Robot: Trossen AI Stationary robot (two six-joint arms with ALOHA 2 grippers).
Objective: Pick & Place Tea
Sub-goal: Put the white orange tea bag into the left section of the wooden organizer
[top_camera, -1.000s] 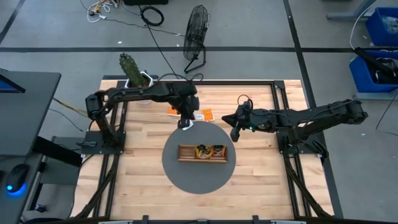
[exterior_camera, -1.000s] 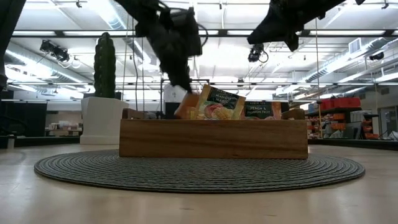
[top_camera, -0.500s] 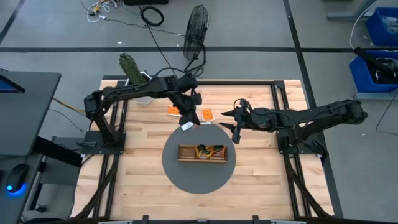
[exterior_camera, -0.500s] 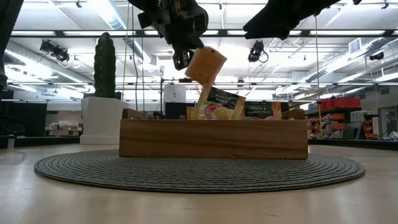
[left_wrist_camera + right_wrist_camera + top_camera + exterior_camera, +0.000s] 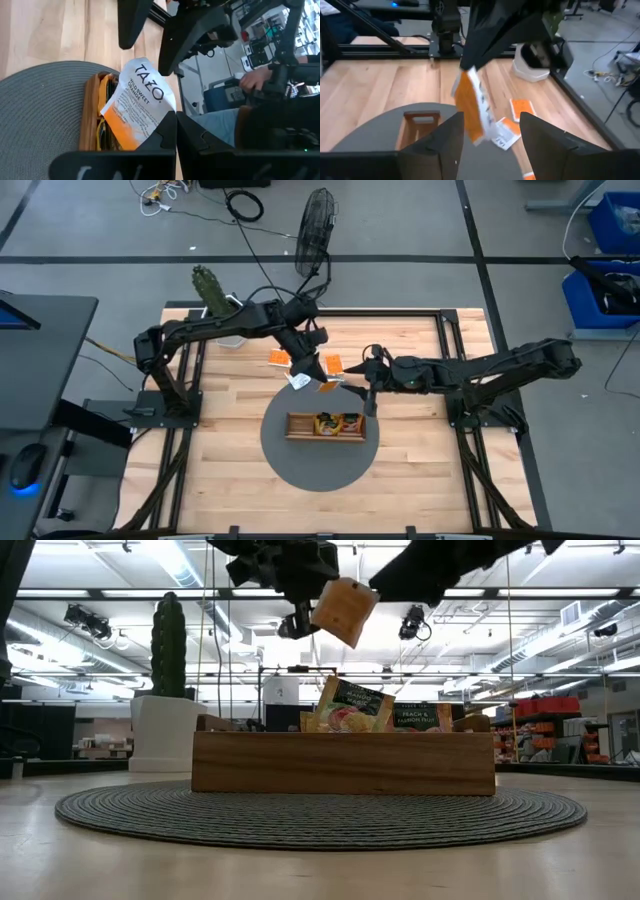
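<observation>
My left gripper (image 5: 312,376) is shut on an orange-and-white tea sachet (image 5: 137,105), which hangs in the air above the far side of the wooden tray (image 5: 325,426). In the low view the sachet (image 5: 343,610) shows well above the tray (image 5: 343,762). My right gripper (image 5: 492,117) is open and comes in from the table's right. The sachet (image 5: 472,107) shows just ahead of the gap between its fingers; I cannot tell if they touch it. The tray holds more sachets (image 5: 350,705), standing on edge. Other sachets (image 5: 333,363) lie flat on the table. My left gripper pinches the sachet between its two fingers at one corner (image 5: 166,121), the corner away from the printed name. The fingers slant down toward the table's right. The sachet sticks out beyond the fingertips, tilted and lifted clear of tray and table.
The tray rests on a round grey mat (image 5: 300,465). A white sachet (image 5: 298,381) lies at the mat's far edge, an orange one (image 5: 278,358) farther back. A cactus in a white pot (image 5: 215,295) stands at the far left corner. A person's hand (image 5: 250,80) shows beyond the table.
My left gripper has risen from behind the tray with the sachet and rolled, so the sachet now hangs clear above the tray, tilted. My right gripper has opened and moved toward the table's left, up to the sachet.
</observation>
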